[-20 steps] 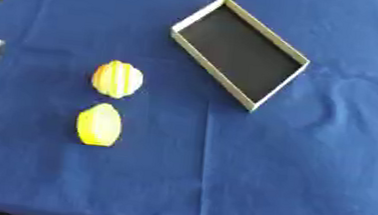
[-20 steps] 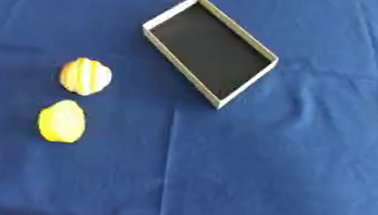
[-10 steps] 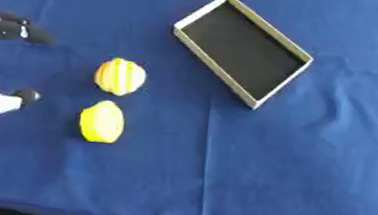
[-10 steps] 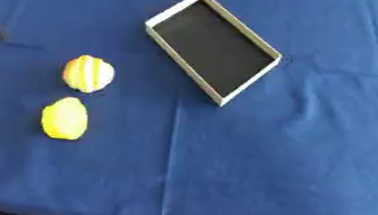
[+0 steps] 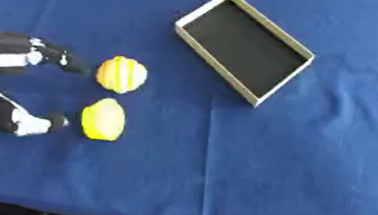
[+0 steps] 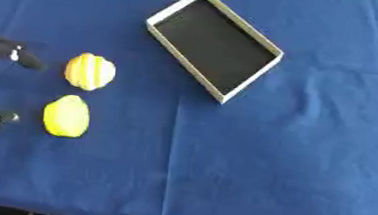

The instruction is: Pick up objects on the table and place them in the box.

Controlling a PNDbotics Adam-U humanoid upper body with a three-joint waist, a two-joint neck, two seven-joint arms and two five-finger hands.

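Now left robot hand (image 5: 6, 83) enters from the left edge, spread open: upper finger points toward the striped yellow-orange croissant (image 5: 122, 74), lower digit is still above and left of the lemon (image 5: 103, 119). Nothing gripped. The croissant and the lemon lie on the blue-covered bench (image 5: 264, 178), left of the empty box (image 5: 244, 47), which sits askew.

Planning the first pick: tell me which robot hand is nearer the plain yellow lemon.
Left. The left robot hand sits open above and left of the plain yellow lemon, fingertips still short of it. The right robot hand shows only as a dark sliver at the far right edge.
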